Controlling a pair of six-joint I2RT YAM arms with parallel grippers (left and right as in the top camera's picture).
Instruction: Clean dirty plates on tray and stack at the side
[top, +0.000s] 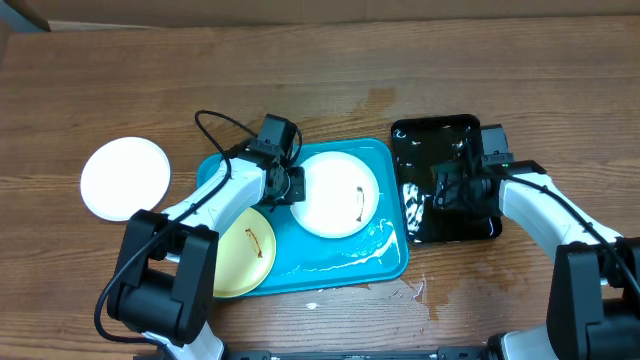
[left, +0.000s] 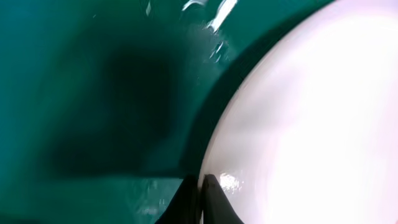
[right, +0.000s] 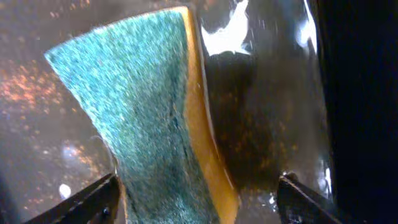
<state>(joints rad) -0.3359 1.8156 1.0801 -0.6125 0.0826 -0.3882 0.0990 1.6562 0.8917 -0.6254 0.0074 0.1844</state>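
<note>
Now L end effector shut at white plate rim.

- Left arm — white rounded link shell, bulky black joint housings.
- A thin black cable loops out beside its wrist.
- Right arm — the same white shell over black joints.
- Fingertips black, tapering to wedges.

From overhead, looks straight down on part of the brown wooden table. From the left wrist, faces down, very near, onto bright turquoise plastic tray and round white plate, both shared with overhead. From the right wrist, looks closely at green-and-yellow sponge over glossy black tray, that tray likewise shared.
</note>
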